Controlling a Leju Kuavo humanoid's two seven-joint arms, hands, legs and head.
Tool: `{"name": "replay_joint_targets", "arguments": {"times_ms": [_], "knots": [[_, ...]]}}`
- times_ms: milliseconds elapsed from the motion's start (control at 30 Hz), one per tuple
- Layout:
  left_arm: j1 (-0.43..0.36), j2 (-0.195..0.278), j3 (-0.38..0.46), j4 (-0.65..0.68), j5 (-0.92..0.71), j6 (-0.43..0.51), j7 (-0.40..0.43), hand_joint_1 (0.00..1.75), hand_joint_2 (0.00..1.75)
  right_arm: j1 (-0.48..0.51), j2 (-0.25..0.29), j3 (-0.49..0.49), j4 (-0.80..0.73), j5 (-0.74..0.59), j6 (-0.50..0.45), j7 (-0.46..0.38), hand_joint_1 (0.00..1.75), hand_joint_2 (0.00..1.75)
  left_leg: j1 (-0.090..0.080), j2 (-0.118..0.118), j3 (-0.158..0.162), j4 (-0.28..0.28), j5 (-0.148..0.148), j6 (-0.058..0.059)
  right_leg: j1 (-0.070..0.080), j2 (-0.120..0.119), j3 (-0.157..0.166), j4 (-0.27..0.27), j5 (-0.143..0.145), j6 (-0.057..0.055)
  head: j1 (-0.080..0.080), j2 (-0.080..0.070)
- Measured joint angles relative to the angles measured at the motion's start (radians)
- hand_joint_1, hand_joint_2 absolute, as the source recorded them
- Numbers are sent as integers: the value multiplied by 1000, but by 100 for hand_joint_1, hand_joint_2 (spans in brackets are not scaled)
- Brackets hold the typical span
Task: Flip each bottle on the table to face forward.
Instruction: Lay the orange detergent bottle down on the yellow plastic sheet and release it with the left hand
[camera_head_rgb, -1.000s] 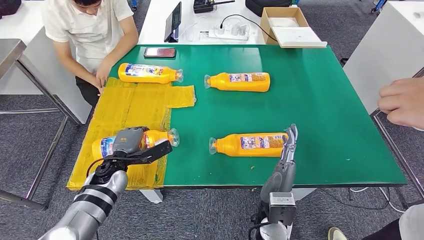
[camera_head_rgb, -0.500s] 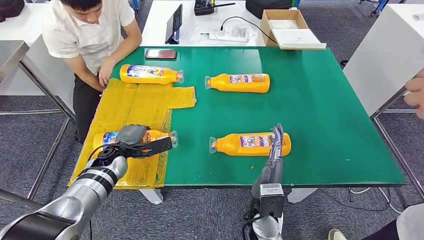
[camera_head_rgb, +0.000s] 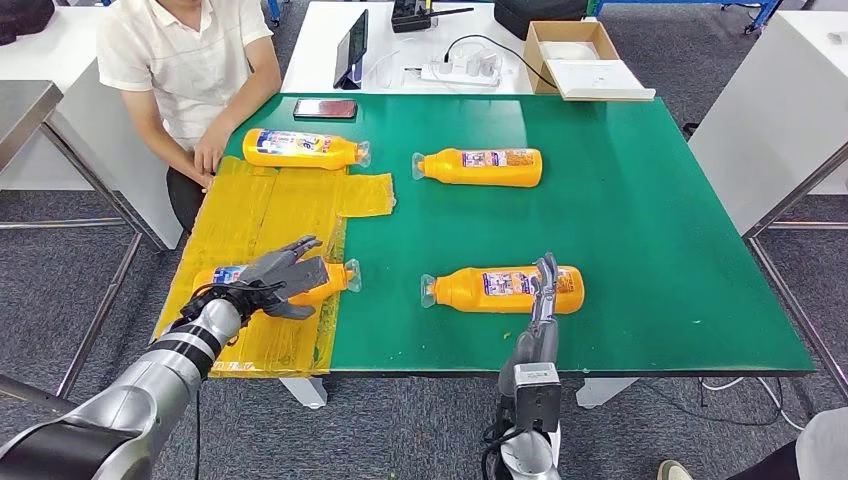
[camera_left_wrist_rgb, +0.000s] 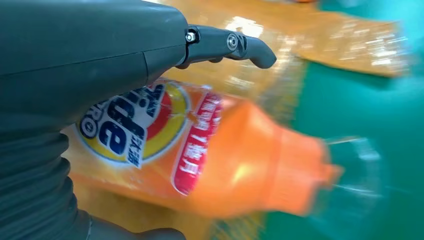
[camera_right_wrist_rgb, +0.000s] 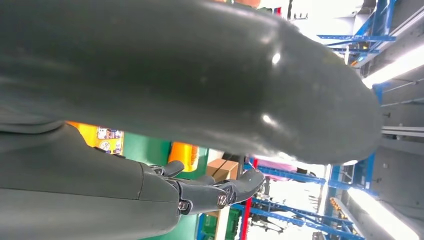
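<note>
Left hand (camera_head_rgb: 283, 274) released, fingers spread over near-left bottle (camera_head_rgb: 330, 281) | bottle laid on yellow sheet (camera_head_rgb: 270, 205), long axis left-right, cap rightward | right hand (camera_head_rgb: 545, 282) released, upright beside near-right bottle (camera_head_rgb: 495, 288) | surface (camera_head_rgb: 650, 220) green.

The robot's left arm (camera_head_rgb: 150, 375) is showing silver metal with black ribbed bands near the wrist, and thin black cables are looping beside the dark grey left hand (camera_head_rgb: 278, 277). Its fingers (camera_left_wrist_rgb: 235, 45) are looking glossy black, with small silver screws at the hinges. The right arm (camera_head_rgb: 530, 385) is showing a grey boxy block with a square plate below the slim dark right hand (camera_head_rgb: 545, 285), whose thick grey thumb (camera_right_wrist_rgb: 200, 75) is gleaming smooth.
</note>
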Motion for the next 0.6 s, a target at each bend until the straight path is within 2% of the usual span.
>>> {"name": "replay_joint_targets", "arguments": {"times_ms": [100, 233, 333, 467, 600], "knots": [[23, 1, 11, -37, 46, 10, -11, 0, 175, -2, -1, 2, 9, -8, -9, 0, 0, 0, 0, 0, 0, 0, 0, 0, 0, 0, 0, 0, 0, 0, 0, 0], [77, -5, 12, -104, 93, 94, 2, 0, 175, 0, -4, 1, 17, -11, -18, 0, 0, 0, 0, 1, -1, 0, 0, 0, 0, 0, -2, 0, 0, 0, 0, 0], [135, -10, 12, -182, 177, 138, -23, 0, 175, 4, -6, -2, 19, -11, -19, 0, 0, 0, 0, 1, -1, 0, 0, 0, 0, 1, -3, 0, 0, 0, 0, 0], [242, -17, 15, -330, 316, 181, -104, 0, 175, 14, -10, -7, 19, -10, -21, 0, 0, 0, 0, 2, -6, 0, 0, 0, 0, 1, -8, 0, 0, 0, 0, 0], [347, -39, 46, -515, 505, 244, -275, 0, 175, 25, -13, -10, 18, -6, -23, 0, 0, 0, 0, 3, -9, 0, 0, 0, 0, 2, -10, 0, 0, 0, 0, 0]]}}
